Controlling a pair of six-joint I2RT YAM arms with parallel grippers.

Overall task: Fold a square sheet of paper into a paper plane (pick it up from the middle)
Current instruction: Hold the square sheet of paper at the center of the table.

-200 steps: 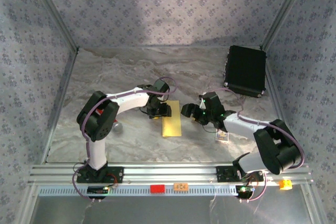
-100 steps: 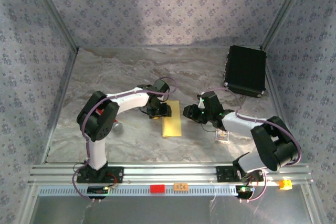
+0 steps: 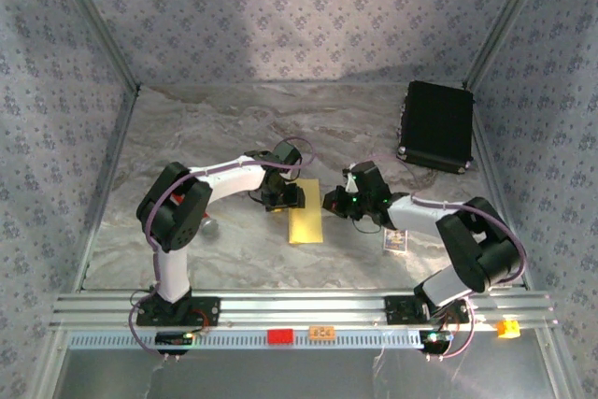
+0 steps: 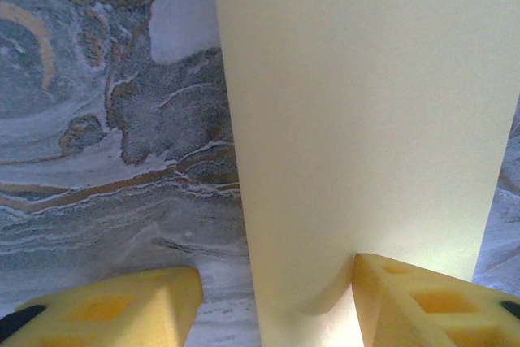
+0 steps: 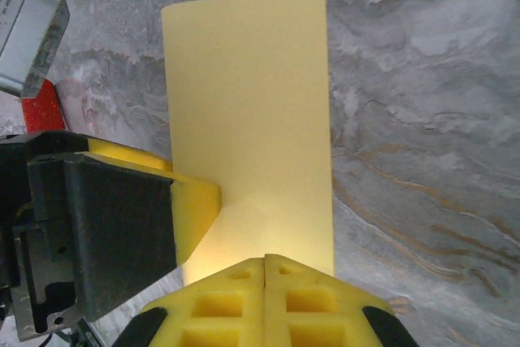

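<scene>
As it lies folded, the sheet (image 3: 306,223) runs near-to-far.

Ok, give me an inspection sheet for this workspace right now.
Surface: grey marbled tabletop.
Job's things: yellow sheet of paper folded to a narrow rectangle, on the table.
Clutter: black rectangular case at the far right; small printed card at the near right.
Hands: left hand open, one finger over the paper; right hand shut at its end.
Cables: purple cables, looped clear of the paper.
Surroundings: patterned walls; aluminium rail in front.
</scene>
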